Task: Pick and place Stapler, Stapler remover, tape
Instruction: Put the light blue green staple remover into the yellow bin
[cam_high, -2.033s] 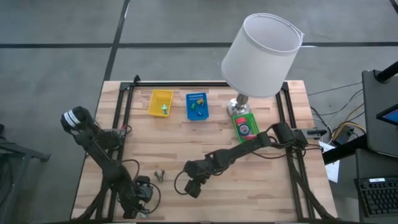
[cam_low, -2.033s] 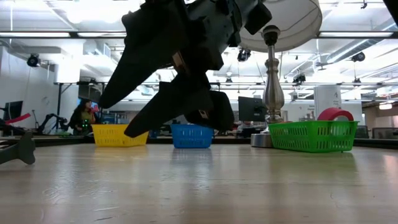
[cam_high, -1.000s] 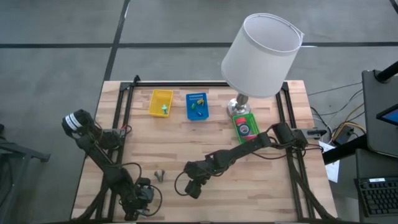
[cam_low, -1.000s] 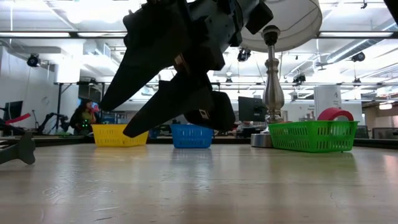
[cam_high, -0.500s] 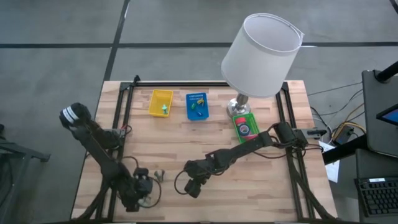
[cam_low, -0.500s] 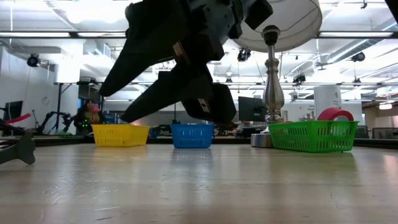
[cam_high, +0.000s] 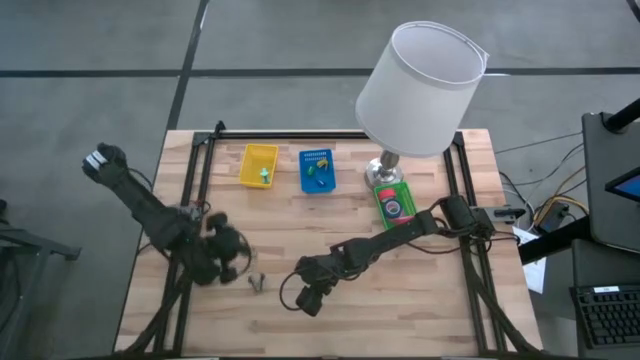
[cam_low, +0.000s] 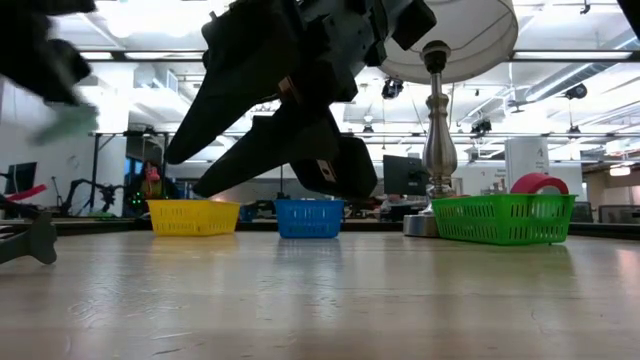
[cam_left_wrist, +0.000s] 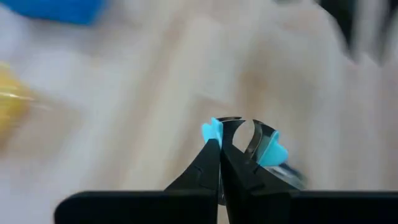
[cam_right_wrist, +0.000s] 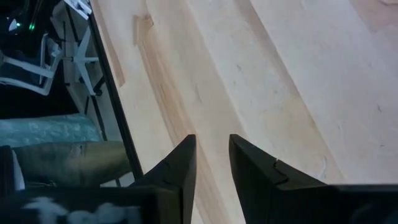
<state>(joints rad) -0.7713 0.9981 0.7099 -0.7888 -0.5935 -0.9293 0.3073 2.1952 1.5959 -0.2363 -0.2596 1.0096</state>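
My left gripper (cam_high: 228, 258) hangs above the table's left half, shut on a stapler remover (cam_left_wrist: 244, 138) with blue grips and metal claws. In the low view it shows only as a blur at the upper left (cam_low: 58, 112). My right gripper (cam_high: 310, 298) hovers low over the table's near middle, open by a narrow gap with nothing between its fingers (cam_right_wrist: 211, 163). A red roll of tape (cam_low: 538, 183) lies in the green basket (cam_high: 394, 200). I cannot make out a stapler. My left gripper pinches the stapler remover between its two fingertips, beside one blue grip (cam_left_wrist: 213, 132). The claws and the other grip (cam_left_wrist: 273, 153) stick out past the fingertips. The remover is lifted clear of the table.
A small grey object (cam_high: 255, 283) lies on the table between the two grippers. A yellow basket (cam_high: 258, 163) and a blue basket (cam_high: 316, 170) stand at the far side, each with small items inside. A lamp with a white shade (cam_high: 420, 90) stands by the green basket.
My left gripper has risen from the table's near left edge and gone toward the far edge, carrying the stapler remover clear of the table. The gap between my right gripper's fingers has narrowed a little. The small grey object has stayed in place.
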